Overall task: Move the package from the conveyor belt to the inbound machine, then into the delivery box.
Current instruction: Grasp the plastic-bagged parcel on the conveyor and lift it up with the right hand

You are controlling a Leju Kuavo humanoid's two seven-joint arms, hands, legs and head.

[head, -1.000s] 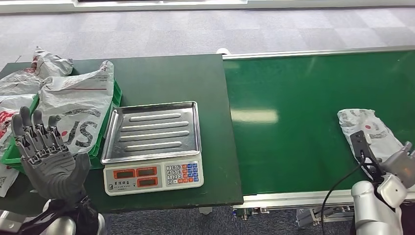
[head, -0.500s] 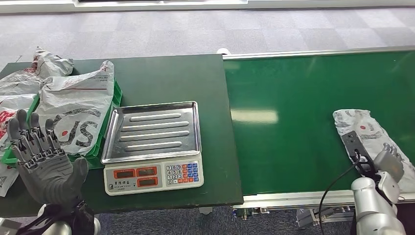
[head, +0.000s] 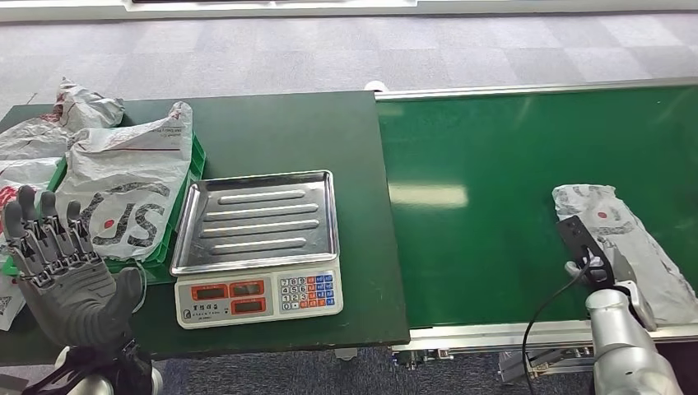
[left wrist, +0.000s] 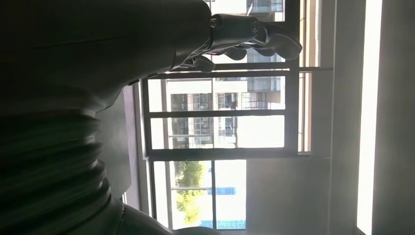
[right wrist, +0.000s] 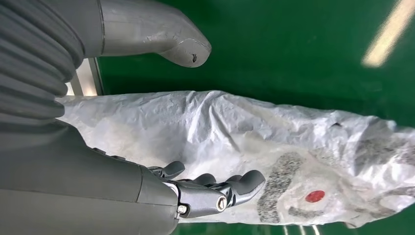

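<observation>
Over the package [right wrist: 235,142] on the conveyor belt [head: 494,214], the right hand [right wrist: 161,122] hangs with thumb and fingers [right wrist: 235,186] spread wide, straddling the crinkled white bag and gripping nothing; whether the fingers touch the plastic, I cannot tell. That wide spread looks like a set-up for a scoop from both sides. Across the way, the left hand [head: 62,267] is raised, fingers apart and empty, waiting beside the scale [head: 257,247] and the green box [head: 177,222] heaped with bags.

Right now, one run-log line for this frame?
stage: reach | package: on conveyor belt, ungrasped | right hand: open over package | left hand: open, raised | scale: empty
</observation>
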